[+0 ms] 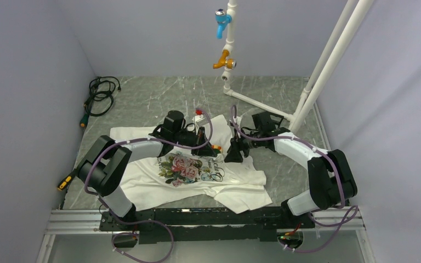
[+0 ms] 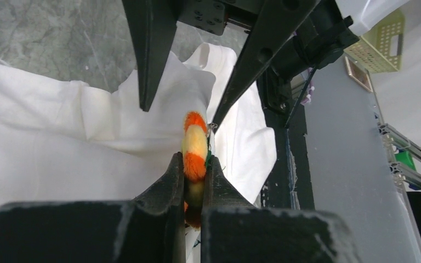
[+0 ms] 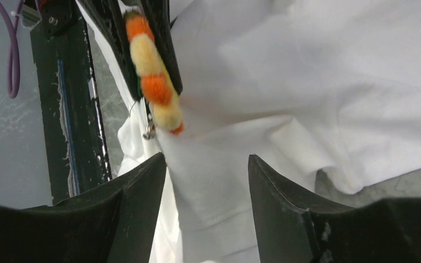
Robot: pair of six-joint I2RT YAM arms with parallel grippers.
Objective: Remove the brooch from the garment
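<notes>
The garment (image 1: 142, 181) is a white T-shirt with a rose print (image 1: 191, 167), lying rumpled on the table. The brooch (image 2: 194, 143) is a fuzzy orange-and-yellow pin still against a raised fold of the shirt (image 2: 60, 148). My left gripper (image 2: 194, 158) is shut on the brooch's lower part. In the top view the brooch (image 1: 216, 147) shows as an orange spot between both grippers. My right gripper (image 3: 205, 164) is open, with a fold of shirt (image 3: 219, 181) between its jaws just below the brooch (image 3: 153, 76). Its fingers (image 2: 148, 55) face mine from the right.
A white pipe frame (image 1: 318, 66) with blue and orange taps (image 1: 222, 22) stands at the back. A black cable coil (image 1: 100, 96) lies back left. A yellow-and-black tool (image 1: 64, 182) lies at the left edge. A small red item (image 1: 199, 112) sits on my left gripper's wrist.
</notes>
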